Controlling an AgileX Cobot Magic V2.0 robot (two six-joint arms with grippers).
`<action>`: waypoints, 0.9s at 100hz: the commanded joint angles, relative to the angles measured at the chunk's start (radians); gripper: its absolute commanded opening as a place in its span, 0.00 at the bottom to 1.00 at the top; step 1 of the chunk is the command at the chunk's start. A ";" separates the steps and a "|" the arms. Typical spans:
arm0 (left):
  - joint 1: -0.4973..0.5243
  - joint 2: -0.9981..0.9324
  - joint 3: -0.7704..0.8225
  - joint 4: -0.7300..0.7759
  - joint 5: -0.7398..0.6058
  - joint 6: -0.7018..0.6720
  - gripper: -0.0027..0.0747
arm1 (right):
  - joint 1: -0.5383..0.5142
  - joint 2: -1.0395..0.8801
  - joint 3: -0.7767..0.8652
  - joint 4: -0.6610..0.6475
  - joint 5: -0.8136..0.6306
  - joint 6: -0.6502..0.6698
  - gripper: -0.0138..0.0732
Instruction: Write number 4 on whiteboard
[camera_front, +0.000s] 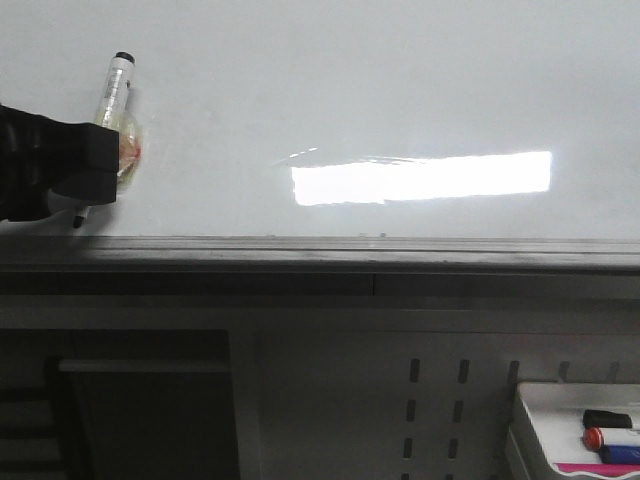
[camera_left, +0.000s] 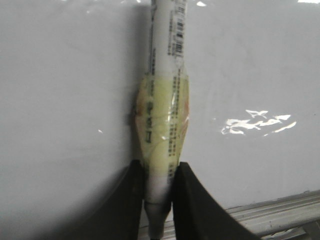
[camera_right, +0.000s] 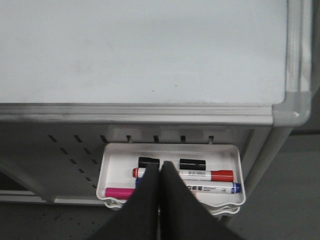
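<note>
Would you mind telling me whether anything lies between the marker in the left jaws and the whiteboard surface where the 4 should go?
Nothing visible does. The left gripper is shut on the marker low at the left of the whiteboard; the board around it is bare, with only glare.

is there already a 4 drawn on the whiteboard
No, the whiteboard surface shows only light glare, with no black strokes, in the front view.

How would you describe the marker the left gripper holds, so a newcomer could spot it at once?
Start at the whiteboard and go to its near left corner, where the left gripper sits. The marker clamped there is white, black-ended and wrapped in yellowish tape. The other markers lie in a tray below the board.
</note>
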 joint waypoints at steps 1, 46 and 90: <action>-0.013 -0.034 -0.025 0.048 -0.061 -0.009 0.01 | 0.054 0.028 -0.050 0.058 -0.027 -0.044 0.08; -0.018 -0.325 0.071 0.930 0.026 -0.009 0.01 | 0.576 0.376 -0.343 0.329 -0.044 -0.328 0.26; -0.054 -0.271 0.174 1.070 -0.220 -0.009 0.01 | 0.814 0.701 -0.565 0.328 -0.091 -0.330 0.58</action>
